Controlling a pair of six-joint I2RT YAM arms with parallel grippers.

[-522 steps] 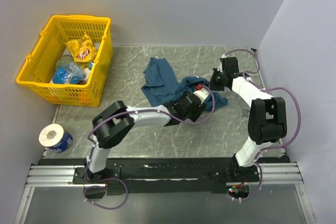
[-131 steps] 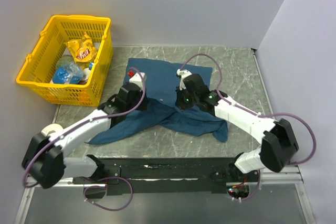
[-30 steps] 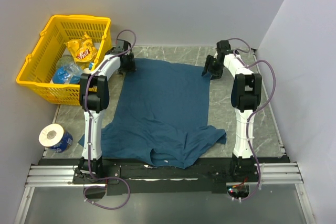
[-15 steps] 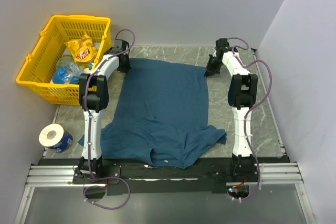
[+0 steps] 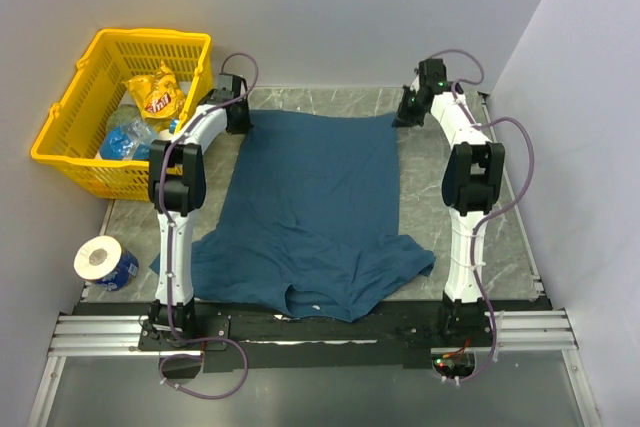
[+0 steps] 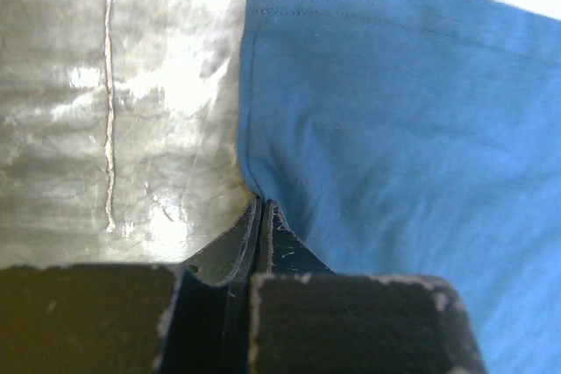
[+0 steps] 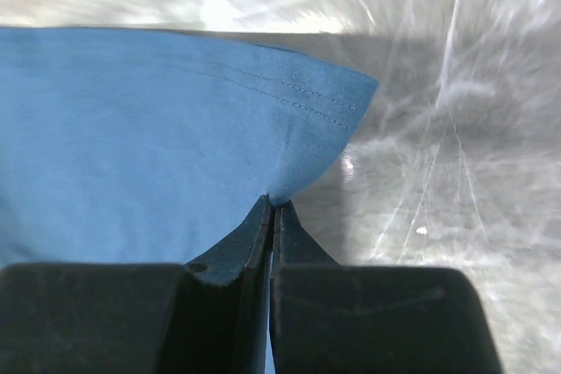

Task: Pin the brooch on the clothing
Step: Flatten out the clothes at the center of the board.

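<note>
Arms (image 5: 198,129) outstretched, fingers (image 6: 285,247) clamped on shirt (image 5: 310,197)

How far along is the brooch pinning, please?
Done: the shirt lies spread flat on the table. In hand: left tool and right tool are each shut on it near a far corner. Left: the pinning itself; no brooch shows in any view.

The right claw (image 7: 271,208) pinches the T-shirt (image 7: 149,129) hem corner.

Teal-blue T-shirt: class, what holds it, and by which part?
Left gripper and right gripper each pinch the teal-blue fabric T-shirt by its side edge, near a hem corner.
</note>
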